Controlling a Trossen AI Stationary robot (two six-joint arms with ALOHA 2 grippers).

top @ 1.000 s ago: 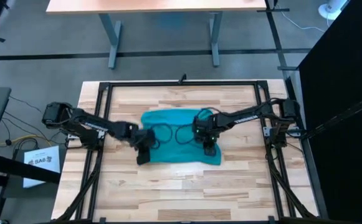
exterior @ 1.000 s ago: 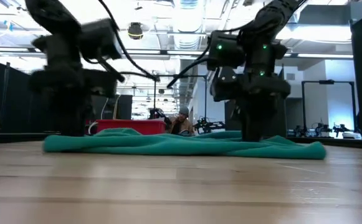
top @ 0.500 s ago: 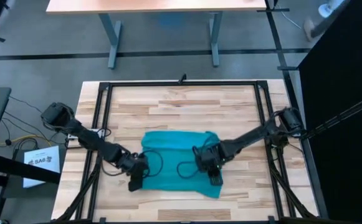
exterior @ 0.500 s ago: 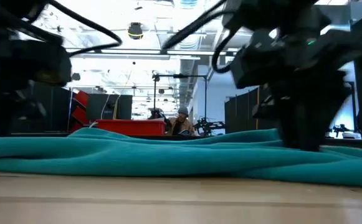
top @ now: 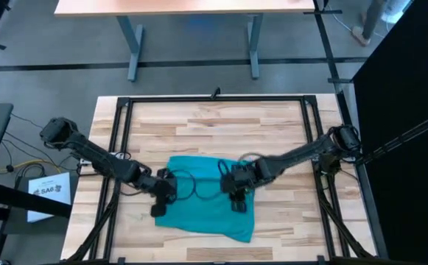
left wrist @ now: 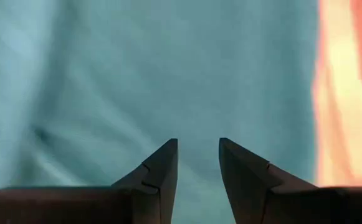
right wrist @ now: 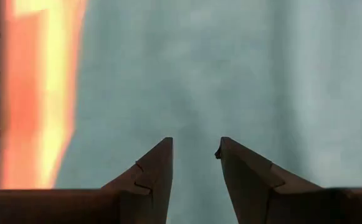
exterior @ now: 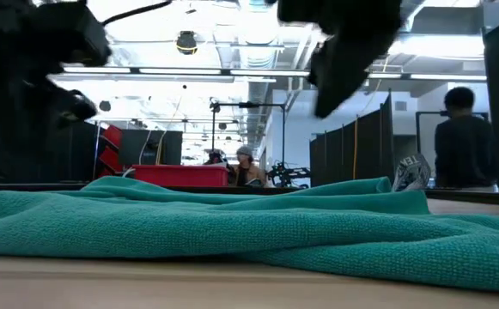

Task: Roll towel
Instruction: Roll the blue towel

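Observation:
The teal towel (top: 202,206) lies spread flat on the wooden table, close to the near edge, with soft wrinkles and its near right corner (top: 243,235) pulled out toward the edge. It fills the foreground of the low view as the towel (exterior: 232,232). My left gripper (top: 157,210) hovers over the towel's left edge, open, with cloth beyond its fingertips (left wrist: 198,144). My right gripper (top: 237,205) stands open over the towel's right part (right wrist: 195,142). In the low view both grippers are raised clear of the cloth.
Bare wood (top: 214,125) lies on the far side of the towel. A black metal frame (top: 121,147) runs along the table's sides and far edge. A desk (top: 191,7) stands beyond the table. A person (exterior: 464,129) stands in the room behind.
Both grippers have travelled toward the table's near edge, and the towel has slid along the table with them, ending close to the near edge and slightly skewed. In the last half second both grippers have risen off the cloth.

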